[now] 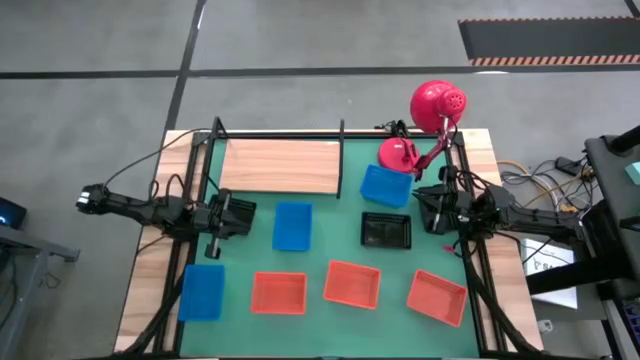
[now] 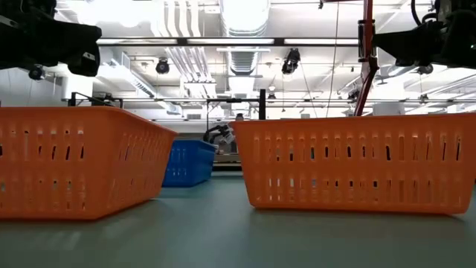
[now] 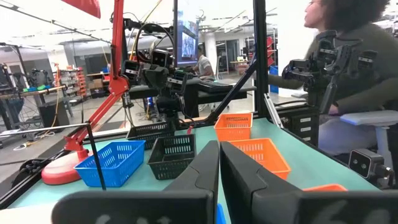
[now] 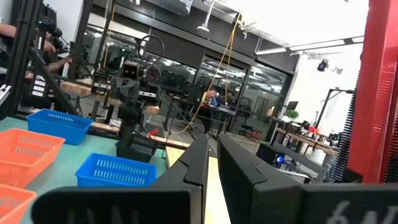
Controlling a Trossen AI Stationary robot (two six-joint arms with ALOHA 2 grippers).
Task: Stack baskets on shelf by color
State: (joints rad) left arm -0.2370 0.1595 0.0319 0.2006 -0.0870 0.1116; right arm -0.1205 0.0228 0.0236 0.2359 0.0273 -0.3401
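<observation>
While both arms hang above the green mat [image 1: 330,245], nine baskets lie scattered on it and the wooden shelf [image 1: 280,165] at the far left of the table carries none of them. The left gripper [image 1: 240,216] sits over the mat's left side, just in front of the shelf and just beside a blue basket [image 1: 292,225]; its two dark fingers [image 3: 202,171] are pressed together with nothing between them. The right gripper [image 1: 428,207] hovers over the mat's right side, beside a black basket [image 1: 386,231]; its fingers [image 4: 199,158] are nearly together, a thin gap showing, and they grip nothing. A second blue basket [image 1: 386,186] lies tilted near the round base of a red desk lamp [image 1: 437,104], close behind the black one. A third blue basket [image 1: 203,291] rests at the near left corner of the mat. Along the near edge sit three orange-red baskets: one [image 1: 278,292] left of centre, one [image 1: 352,283] at centre, and one [image 1: 437,297] turned at an angle toward the right. From table height, two of these orange-red baskets [image 2: 71,171] [image 2: 357,164] fill the foreground, with a blue one [image 2: 187,162] visible between them farther back. Beyond the table, a person [image 3: 348,68] in a dark top is seated on a chair.
</observation>
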